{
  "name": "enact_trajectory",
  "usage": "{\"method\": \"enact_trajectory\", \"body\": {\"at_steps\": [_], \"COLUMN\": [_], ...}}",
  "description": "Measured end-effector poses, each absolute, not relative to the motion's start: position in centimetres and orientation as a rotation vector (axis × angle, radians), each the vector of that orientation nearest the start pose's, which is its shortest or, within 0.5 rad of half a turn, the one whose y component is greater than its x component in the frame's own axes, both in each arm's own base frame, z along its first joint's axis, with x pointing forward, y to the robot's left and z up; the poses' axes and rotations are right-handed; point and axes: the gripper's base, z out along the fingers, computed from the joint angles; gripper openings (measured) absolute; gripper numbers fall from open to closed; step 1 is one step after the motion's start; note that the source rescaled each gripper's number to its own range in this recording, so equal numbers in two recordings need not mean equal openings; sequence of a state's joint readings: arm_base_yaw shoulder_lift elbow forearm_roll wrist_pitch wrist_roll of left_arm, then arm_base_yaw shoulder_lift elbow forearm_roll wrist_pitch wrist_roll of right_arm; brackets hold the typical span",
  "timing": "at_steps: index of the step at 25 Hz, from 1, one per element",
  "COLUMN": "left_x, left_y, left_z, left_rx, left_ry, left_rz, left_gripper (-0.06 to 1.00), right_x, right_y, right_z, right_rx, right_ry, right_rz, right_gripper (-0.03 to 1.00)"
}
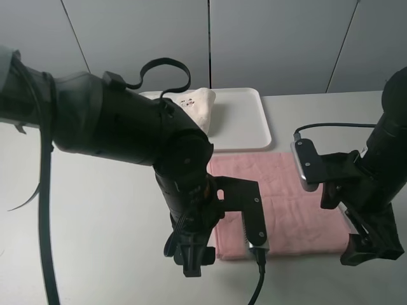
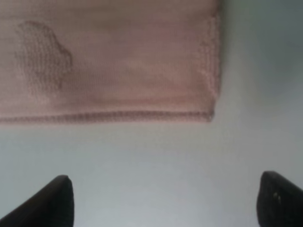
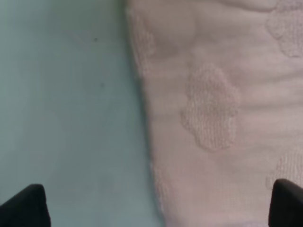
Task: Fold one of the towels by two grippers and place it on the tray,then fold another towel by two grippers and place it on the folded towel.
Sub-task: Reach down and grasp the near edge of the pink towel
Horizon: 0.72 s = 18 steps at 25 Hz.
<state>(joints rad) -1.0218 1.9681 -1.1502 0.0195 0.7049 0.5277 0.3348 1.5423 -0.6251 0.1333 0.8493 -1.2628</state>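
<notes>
A pink towel (image 1: 286, 203) lies flat on the table in front of the white tray (image 1: 245, 124). A folded cream towel (image 1: 194, 108) sits on the tray's left part. My left gripper (image 1: 193, 262) hovers just off the pink towel's near left corner. In the left wrist view it (image 2: 163, 205) is open and empty over bare table, with that towel corner (image 2: 208, 111) just beyond the fingertips (image 2: 47, 203). My right gripper (image 1: 367, 251) hovers at the towel's near right corner. In the right wrist view it (image 3: 156, 210) is open and straddles the towel's edge (image 3: 213, 118).
The grey table (image 1: 95, 216) spreads to the left and front. A black cable (image 1: 331, 125) runs from the right wrist camera. A grey panelled wall (image 1: 273, 44) stands behind the tray.
</notes>
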Motion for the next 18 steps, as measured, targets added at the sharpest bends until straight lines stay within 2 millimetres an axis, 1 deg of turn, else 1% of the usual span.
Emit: {"method": "enact_trajectory", "body": {"at_steps": [3, 7, 10, 14, 18], "left_x": [18.3, 17.5, 17.4, 17.4, 17.1], "left_y": [-31.0, -31.7, -31.9, -32.0, -32.2], "left_z": [12.8, 12.8, 12.8, 12.8, 12.8], "left_rx": [2.139, 2.163, 2.164, 2.159, 2.163], "left_ry": [2.089, 2.034, 2.015, 2.01, 1.997], "left_rz": [-0.037, -0.048, -0.053, -0.056, -0.062], "left_gripper": [0.99, 0.99, 0.99, 0.99, 0.99], "right_x": [18.8, 18.7, 18.6, 18.1, 18.2], "right_y": [7.1, 7.1, 7.1, 7.0, 7.0], "right_z": [14.0, 13.9, 13.9, 13.9, 13.8], "right_rx": [-2.26, -2.266, -2.278, -2.287, -2.274], "right_ry": [2.272, 2.259, 2.263, 2.315, 2.309], "right_rz": [0.167, 0.159, 0.168, 0.216, 0.201], "right_gripper": [1.0, 1.0, 1.0, 1.0, 1.0]}}
